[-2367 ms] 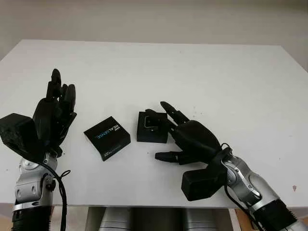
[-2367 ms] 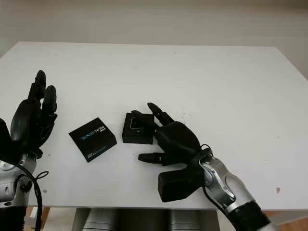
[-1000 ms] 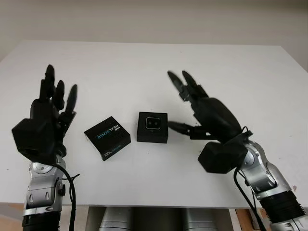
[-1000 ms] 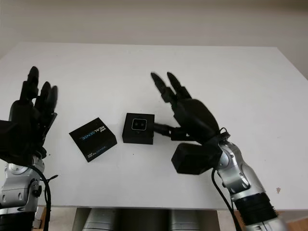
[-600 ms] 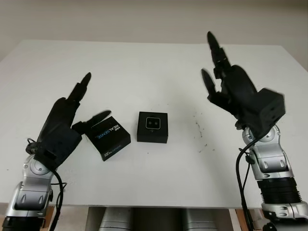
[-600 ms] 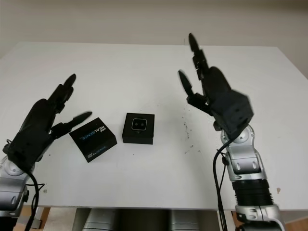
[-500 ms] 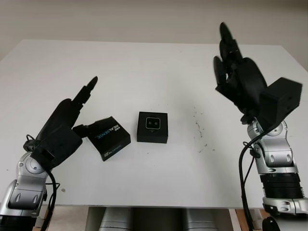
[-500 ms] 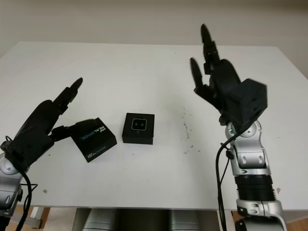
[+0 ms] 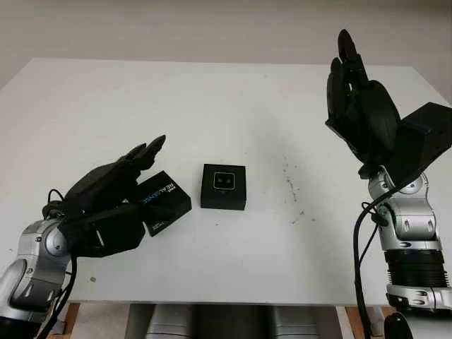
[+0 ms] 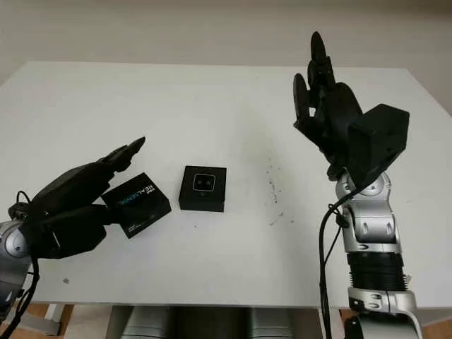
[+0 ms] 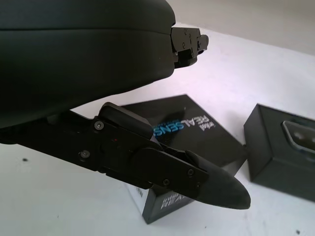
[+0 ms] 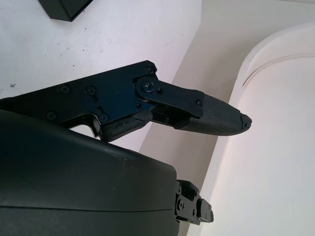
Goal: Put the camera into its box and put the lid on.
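The left hand (image 9: 116, 191) has dropped over the lid (image 9: 158, 202), open and holding nothing, the right hand (image 9: 364, 113) lifted away empty, the camera (image 9: 224, 181) sitting in its box (image 9: 223, 198) on the worktop (image 9: 226, 106); a glancing touch could skid the lid away.

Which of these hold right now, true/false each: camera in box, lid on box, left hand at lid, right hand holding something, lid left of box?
1. The camera sits in the open box. True.
2. The lid is on the box. False: it lies on the table beside it.
3. The left hand is at the lid. True.
4. The right hand holds the camera. False: it is open, raised above the table.
5. The lid lies left of the box. True.
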Available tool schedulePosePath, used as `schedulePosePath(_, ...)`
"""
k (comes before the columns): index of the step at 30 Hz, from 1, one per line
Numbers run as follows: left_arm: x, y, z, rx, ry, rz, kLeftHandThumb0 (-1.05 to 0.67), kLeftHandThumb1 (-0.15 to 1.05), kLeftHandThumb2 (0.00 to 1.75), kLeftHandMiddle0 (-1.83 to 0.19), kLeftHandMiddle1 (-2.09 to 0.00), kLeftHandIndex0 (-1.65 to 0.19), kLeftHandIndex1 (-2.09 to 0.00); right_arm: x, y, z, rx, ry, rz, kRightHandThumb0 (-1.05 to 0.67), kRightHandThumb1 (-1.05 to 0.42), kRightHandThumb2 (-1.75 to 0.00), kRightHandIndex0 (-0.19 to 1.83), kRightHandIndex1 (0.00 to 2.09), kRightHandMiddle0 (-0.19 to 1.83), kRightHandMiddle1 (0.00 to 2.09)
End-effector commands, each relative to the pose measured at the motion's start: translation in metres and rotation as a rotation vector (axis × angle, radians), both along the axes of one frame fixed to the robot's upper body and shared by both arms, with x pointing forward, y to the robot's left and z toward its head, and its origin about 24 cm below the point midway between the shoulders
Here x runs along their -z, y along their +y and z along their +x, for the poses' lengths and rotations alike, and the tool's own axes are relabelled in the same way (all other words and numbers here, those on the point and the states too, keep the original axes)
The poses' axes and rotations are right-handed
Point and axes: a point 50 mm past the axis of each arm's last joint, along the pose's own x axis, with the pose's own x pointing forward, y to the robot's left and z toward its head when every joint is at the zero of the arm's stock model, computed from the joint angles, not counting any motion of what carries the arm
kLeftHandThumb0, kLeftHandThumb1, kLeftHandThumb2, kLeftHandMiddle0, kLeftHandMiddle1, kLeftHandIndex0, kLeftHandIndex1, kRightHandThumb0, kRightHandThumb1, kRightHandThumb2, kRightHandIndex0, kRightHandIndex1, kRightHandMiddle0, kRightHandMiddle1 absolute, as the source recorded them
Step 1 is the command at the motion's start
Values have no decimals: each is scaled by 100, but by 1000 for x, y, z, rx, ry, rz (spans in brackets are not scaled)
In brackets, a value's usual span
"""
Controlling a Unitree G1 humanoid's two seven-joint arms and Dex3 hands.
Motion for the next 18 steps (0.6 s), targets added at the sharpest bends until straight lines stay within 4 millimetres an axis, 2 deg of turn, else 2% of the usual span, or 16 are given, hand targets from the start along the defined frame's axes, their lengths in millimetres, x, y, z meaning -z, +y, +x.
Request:
schedulePosePath(1,-1,-3,-3,8,0,14,-99,104,6,16,-3,17,-3,-2,1,-2,3,-13,2,-76,-105,-71,-19,0,-19,0)
schedulePosePath(10,0,-16,-20,-1,-29,138,-101,104,6,19,-4,19,-4,-1,2,-2,9,-11,0,-74,-105,-71,-19,0,-19,0)
schedulePosePath(14,-1,-22,-25,-46,-38,197,-95,100,4,19,-1,19,-1,-1,2,-2,9,-10,-5,-76,-105,-70,-19,0,-19,0)
schedulePosePath(18,-2,-28,-28,-121,-14,176,-85,94,3,19,-1,19,0,-1,3,-3,6,-4,1,-76,-105,-69,-19,0,-18,1)
